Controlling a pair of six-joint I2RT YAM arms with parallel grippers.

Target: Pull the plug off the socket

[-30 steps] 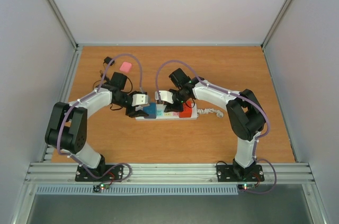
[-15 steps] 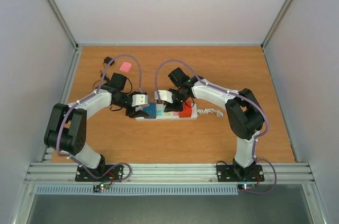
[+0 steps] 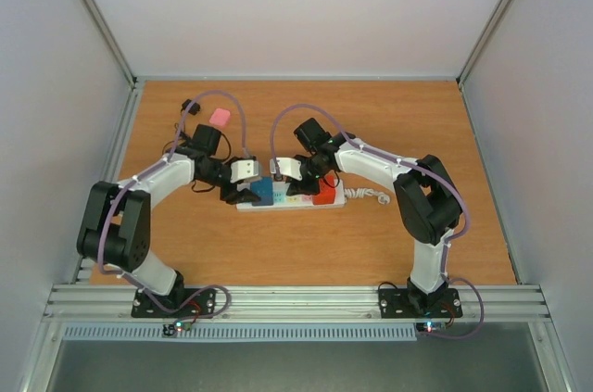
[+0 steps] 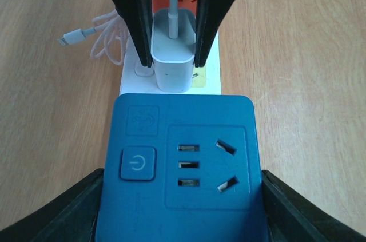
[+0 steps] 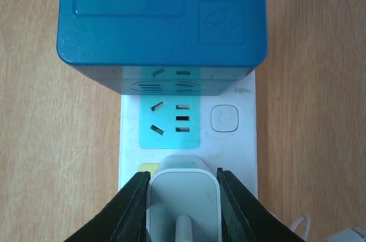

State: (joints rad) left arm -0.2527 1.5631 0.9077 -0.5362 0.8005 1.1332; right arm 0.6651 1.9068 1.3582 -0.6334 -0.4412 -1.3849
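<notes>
The white boxy plug point(image 4: 171, 62) stands in the long white power strip point(image 5: 240, 150) mid wooden table point(image 3: 389, 244), clamped by the right pincer point(image 5: 182, 210); the left pincer point(image 4: 180, 210) hugs the strip's raised blue outlet block point(image 4: 189, 139), fingertips cut off

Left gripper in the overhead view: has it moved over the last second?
Hardly: the left gripper has stayed in practically the same spot over the table, judged against the power strip, which lies unchanged.
</notes>
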